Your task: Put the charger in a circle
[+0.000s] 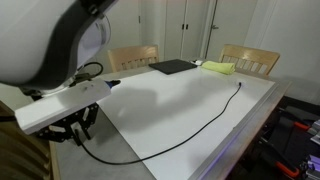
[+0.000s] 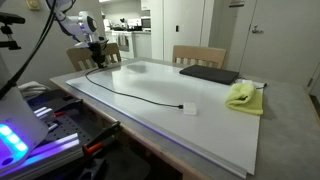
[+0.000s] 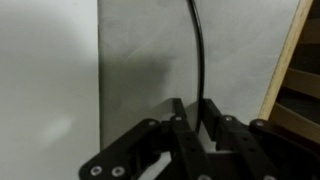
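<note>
Here, end effector point(image 3: 197, 108) low at the edge of the desk point(image 1: 180, 95), fingers closing in on the charger near one end, rest of the black cable trailing in a long loose curve across the white desk, far end near the yellow-green cloth point(image 1: 219, 68), flat black pad point(image 1: 172, 67) just beside the cloth

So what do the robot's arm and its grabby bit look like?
The arm is big, smooth and rounded, mostly white with a dark band where a joint sits. Its end effector is black, with two straight fingers on jointed links dotted with small round pins.
</note>
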{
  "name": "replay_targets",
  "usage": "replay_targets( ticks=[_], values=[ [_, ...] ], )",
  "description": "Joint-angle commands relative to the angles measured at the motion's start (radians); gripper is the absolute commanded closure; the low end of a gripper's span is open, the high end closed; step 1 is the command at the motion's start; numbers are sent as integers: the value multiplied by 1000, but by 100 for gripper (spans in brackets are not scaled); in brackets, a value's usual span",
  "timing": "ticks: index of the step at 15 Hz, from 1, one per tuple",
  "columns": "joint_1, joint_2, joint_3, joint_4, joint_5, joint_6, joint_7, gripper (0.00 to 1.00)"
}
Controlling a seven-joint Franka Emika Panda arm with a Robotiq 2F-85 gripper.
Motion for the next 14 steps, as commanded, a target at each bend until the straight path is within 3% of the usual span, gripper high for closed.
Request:
replay_targets(
  ticks=[1,14],
  values=[
    [-16,2,12,-14,25,15,1,99],
    [-56,-140,5,-67,2,-11,-166,99]
  ],
)
